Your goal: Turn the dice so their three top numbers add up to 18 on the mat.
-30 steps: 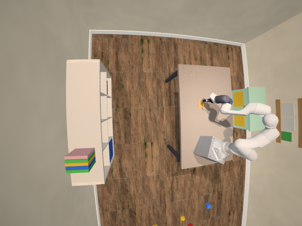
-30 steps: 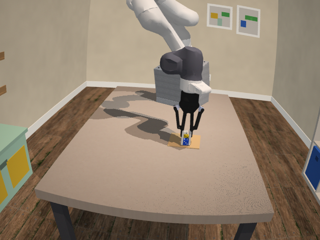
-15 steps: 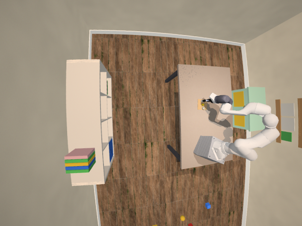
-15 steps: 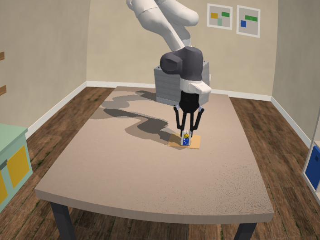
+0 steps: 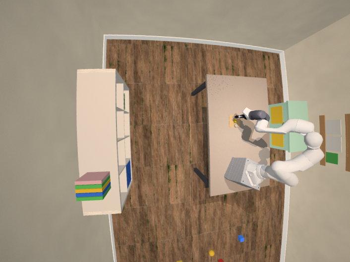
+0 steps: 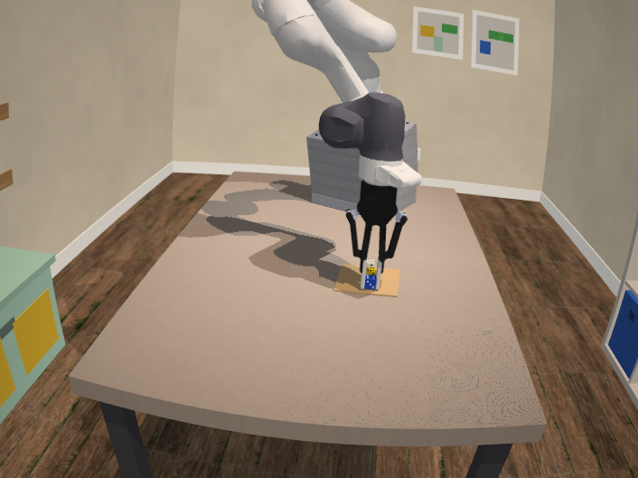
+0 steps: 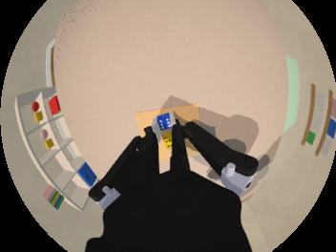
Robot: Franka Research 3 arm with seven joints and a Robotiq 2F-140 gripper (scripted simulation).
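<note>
The orange mat (image 5: 230,125) (image 6: 389,284) (image 7: 190,111) lies on the table. My gripper (image 5: 234,116) (image 6: 370,285) (image 7: 164,119) points down over it and is shut on the blue die (image 6: 370,282) (image 7: 164,121), a light pad on each side. The blue die is at or just above the mat near one edge; its face in the wrist view has several white pips. The yellow die (image 5: 235,121) (image 6: 370,270) (image 7: 168,141) with black pips is beyond it in the exterior view. The white die (image 5: 235,125) (image 6: 370,262) stands behind the yellow one and is hidden in the wrist view. Exact top numbers are unclear.
The arm's grey base block (image 5: 237,168) (image 6: 334,171) stands on the table (image 5: 221,145) (image 6: 298,371) at the far end in the exterior view. A green cabinet (image 5: 296,110) (image 6: 23,265) is beside the table. A shelf (image 5: 96,127) stands across the floor.
</note>
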